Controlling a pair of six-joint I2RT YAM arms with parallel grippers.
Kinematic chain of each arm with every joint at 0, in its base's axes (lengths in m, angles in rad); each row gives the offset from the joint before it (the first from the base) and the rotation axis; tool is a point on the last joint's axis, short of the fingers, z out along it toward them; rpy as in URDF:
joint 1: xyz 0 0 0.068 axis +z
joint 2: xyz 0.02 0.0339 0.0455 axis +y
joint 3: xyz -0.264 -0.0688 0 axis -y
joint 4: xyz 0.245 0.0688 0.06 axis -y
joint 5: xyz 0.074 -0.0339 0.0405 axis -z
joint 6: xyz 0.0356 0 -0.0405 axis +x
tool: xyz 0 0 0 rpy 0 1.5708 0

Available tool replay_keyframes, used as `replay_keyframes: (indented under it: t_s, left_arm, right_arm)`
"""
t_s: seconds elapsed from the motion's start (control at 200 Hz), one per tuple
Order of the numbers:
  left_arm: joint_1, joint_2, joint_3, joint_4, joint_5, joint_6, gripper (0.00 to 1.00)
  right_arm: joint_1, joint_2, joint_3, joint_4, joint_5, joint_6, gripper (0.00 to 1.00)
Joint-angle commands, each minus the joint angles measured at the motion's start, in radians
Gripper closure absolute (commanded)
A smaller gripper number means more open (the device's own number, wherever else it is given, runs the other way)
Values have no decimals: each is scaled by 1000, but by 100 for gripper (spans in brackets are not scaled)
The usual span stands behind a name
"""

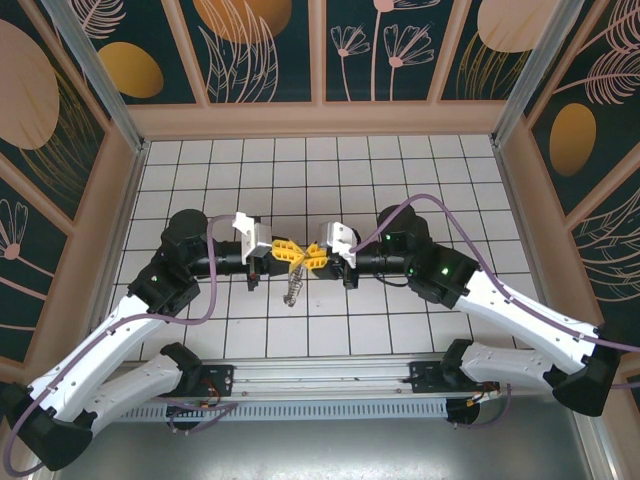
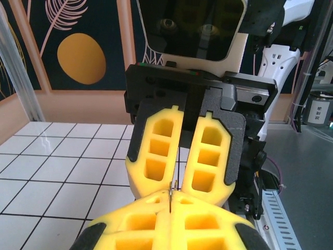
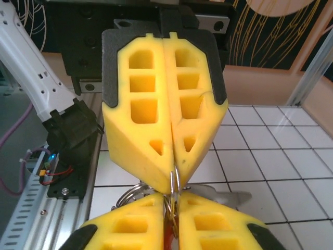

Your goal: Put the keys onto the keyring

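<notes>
Over the middle of the tiled table my two grippers meet tip to tip. My left gripper (image 1: 284, 250) (image 2: 170, 197) is shut on a thin silver wire ring (image 3: 174, 181) of the keyring. More of its silver rings (image 3: 129, 195) bunch beside the fingers, and a metal cluster (image 1: 292, 293) dangles below. My right gripper (image 1: 313, 258) (image 3: 173, 202) faces it, shut on the key, whose red head (image 3: 167, 241) shows between its yellow pads. The ring wire runs into that same narrow gap. The beige strap is hidden.
White grid tiles (image 1: 300, 170) cover the table, with patterned walls on three sides. An aluminium rail (image 1: 320, 385) runs along the near edge between the arm bases. A flat silver piece (image 3: 237, 198) juts out to the right below the fingertips.
</notes>
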Motion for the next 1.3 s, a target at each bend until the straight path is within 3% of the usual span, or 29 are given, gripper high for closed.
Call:
replay_keyframes:
  t_s: [0.0,0.09,0.335,0.49,0.691,0.826,1.046,1.131,1.291]
  left_arm:
    - [-6,0,-1,52,33,0,100]
    - [-5,11,1,21,24,16,100]
    - [-5,42,39,-109,-34,95,100]
    - [-5,75,64,-181,-97,143,85]
    - [-5,165,123,-301,-198,197,83]
    - [-8,192,135,-313,-195,204,82]
    - [-10,223,135,-310,-177,208,85]
    - [-10,225,135,-289,-157,206,100]
    - [-9,215,107,-197,-107,160,100]
  right_arm:
    - [1,-32,-22,65,-17,7,95]
    - [-2,-45,-30,82,-14,11,100]
    - [-18,-49,-19,38,65,0,100]
    - [-23,-3,46,-86,135,-50,100]
    - [-23,54,109,-189,197,-110,100]
    - [-23,94,140,-252,220,-148,100]
    - [-19,155,194,-318,230,-179,100]
    - [-17,167,205,-328,232,-188,100]
    - [-24,147,193,-292,212,-179,100]
